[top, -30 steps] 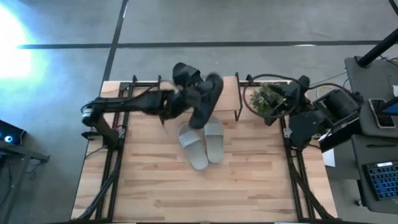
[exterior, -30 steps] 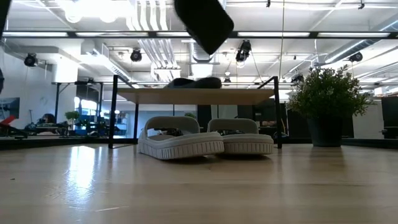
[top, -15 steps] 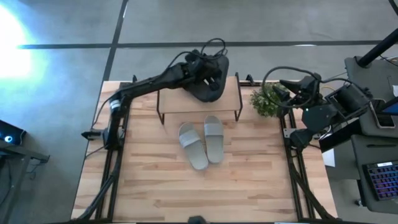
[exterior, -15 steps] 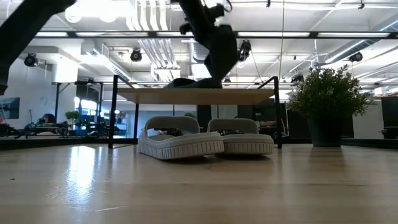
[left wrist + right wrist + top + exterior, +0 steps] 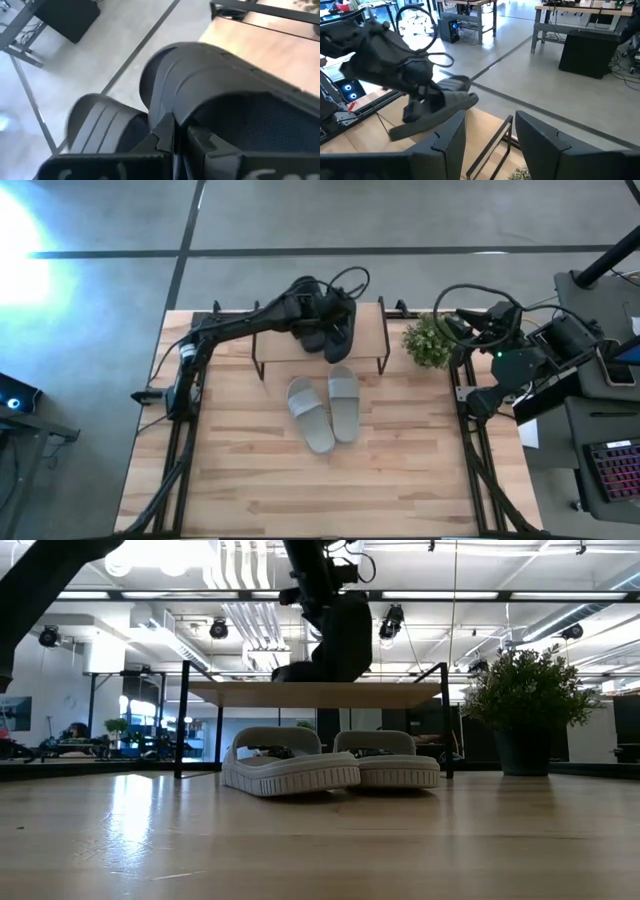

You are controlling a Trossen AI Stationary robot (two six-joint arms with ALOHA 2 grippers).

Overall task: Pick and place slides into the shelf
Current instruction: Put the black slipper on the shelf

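Observation:
My left gripper is over the shelf and shut on a black slide, which stands steeply tilted above the light top board. The other black slide lies on that board beside it and also shows in the left wrist view. Two light grey slides lie side by side on the table, their far ends under the shelf. My right gripper is open and empty at the table's far right, near the plant. My left gripper pinches the black slide at the edge of its wide strap between its two fingers, coming from above and from the table's left. The slide hangs tilted, one end down at the shelf's top board; whether that end rests there I cannot tell.
A small potted plant stands at the table's far right, next to the shelf's right legs. Black frame rails run along the table's left and right edges. Bare wooden tabletop stretches toward the near edge.
My left gripper has carried the black slide down toward the shelf's top board. The slide has tipped steeper and its lower end has come down to the board. My right arm has drawn back toward the right edge.

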